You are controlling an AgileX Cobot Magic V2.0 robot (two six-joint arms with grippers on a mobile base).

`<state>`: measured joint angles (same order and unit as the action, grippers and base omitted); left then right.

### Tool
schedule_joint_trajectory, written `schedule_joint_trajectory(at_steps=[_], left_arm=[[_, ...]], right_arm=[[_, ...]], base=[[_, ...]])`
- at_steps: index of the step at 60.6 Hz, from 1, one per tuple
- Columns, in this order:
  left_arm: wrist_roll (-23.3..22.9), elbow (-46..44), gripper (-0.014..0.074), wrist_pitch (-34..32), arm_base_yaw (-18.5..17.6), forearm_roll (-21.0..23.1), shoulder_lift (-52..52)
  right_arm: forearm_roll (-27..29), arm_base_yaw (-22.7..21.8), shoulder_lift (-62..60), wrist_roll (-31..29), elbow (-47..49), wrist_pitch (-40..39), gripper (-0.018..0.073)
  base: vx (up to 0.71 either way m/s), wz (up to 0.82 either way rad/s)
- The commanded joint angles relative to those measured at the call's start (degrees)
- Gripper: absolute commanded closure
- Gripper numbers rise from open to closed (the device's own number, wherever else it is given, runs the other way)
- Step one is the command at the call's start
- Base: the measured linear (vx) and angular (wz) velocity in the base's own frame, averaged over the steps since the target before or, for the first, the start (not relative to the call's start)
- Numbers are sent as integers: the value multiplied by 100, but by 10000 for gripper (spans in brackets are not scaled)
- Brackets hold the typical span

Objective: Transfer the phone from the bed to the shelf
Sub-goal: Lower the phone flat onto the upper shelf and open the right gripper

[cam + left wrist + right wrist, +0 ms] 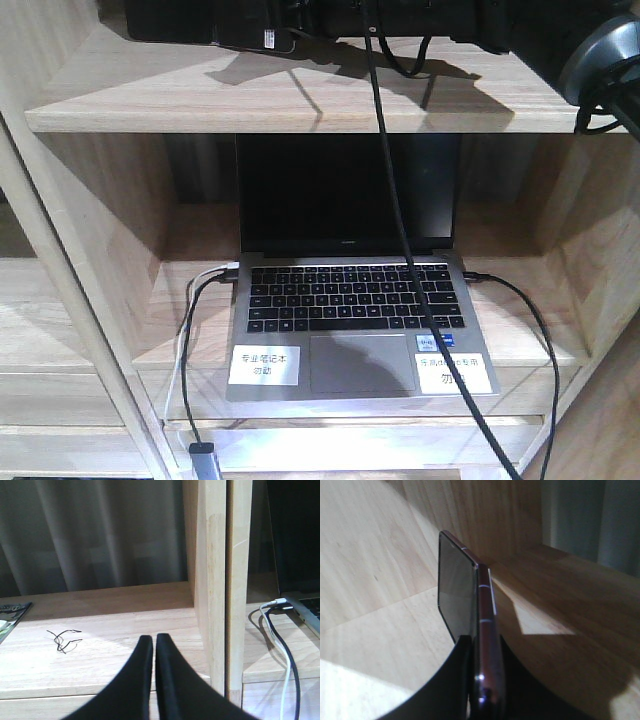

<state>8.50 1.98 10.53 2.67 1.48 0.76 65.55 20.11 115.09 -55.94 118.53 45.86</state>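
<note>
In the right wrist view my right gripper (484,641) is shut on the phone (457,587), a slim black slab with a pinkish rim. It is held on edge, its screen facing left, above a light wooden plank of the shelf (380,630), close to a wooden side wall. My left gripper (154,638) is shut on nothing and hangs over a lower shelf tier (100,630). In the front view the shelf's upper tier (150,100) has dark arm parts at its top edge. The bed is out of view.
An open grey laptop (350,290) with a black screen stands on the middle tier, with cables (190,330) trailing off its left and right sides. A black cable (400,230) hangs down in front. A small tangle of black wire (62,640) lies on the left tier beside an upright post (215,580).
</note>
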Motion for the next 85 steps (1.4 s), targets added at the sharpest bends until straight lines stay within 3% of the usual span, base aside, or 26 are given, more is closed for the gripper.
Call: schedule_joint_trajectory(at_steps=[1, 22, 31, 51, 61, 71, 79, 85], left_arm=[[-33, -127, 595, -412, 7, 52, 77], [-33, -127, 595, -412, 7, 52, 77], [-33, -127, 595, -412, 7, 52, 77], [-33, -127, 595, -412, 7, 52, 77], [-33, -127, 595, -412, 7, 52, 77], [-33, -127, 595, -412, 7, 52, 77], [-33, -127, 595, -412, 7, 52, 77], [-33, -127, 595, -412, 7, 52, 77]], right_arm=[[20, -28, -310, -42, 181, -265, 430], [-124, -28, -352, -5, 181, -447, -23], [-363, -28, -482, -3, 181, -591, -76], [-558, -28, -649, 23, 181, -603, -6], [-569, -28, -748, 152, 181, -564, 80], [-754, -33, -916, 521, 175, -353, 304], [-908, -33, -1056, 555, 175, 12, 578], [-992, -33, -1167, 664, 161, 132, 568]], base=[[0, 0], [0, 0], [0, 0], [0, 0], [0, 0], [0, 0], [0, 0], [0, 0]])
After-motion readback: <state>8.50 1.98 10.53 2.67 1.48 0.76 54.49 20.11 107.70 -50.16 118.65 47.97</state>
